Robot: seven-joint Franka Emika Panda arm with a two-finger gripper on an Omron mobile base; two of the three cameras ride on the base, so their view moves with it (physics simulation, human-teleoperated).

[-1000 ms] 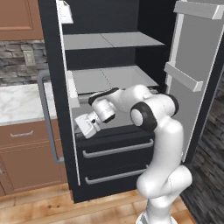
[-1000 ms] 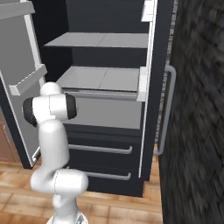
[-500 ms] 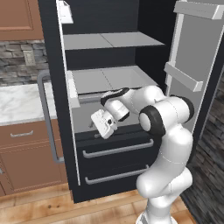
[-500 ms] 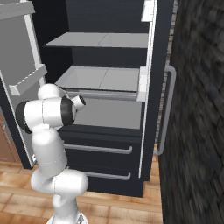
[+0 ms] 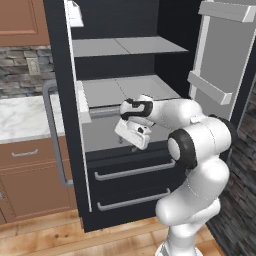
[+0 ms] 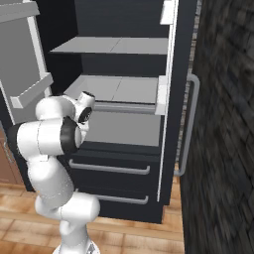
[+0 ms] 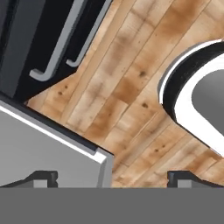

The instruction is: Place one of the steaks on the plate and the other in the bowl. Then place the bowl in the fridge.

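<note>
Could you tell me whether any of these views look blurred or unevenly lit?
Right base view: the dark stone wall at right is smeared and blurry, while the fridge shelves stay sharp. Left base view: even, flat lighting, fridge interior above the shelves very dark. Hand view: the wooden floor is crisp, with soft shading only.

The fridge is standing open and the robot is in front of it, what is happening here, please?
The white robot arm stands before the open fridge. Its hand hovers over the floor in front of the fridge, with its jaws wide apart and nothing between them. In the hand view the fingertips point down at the wooden floor. The visible shelves carry no bowl or steak.
</note>
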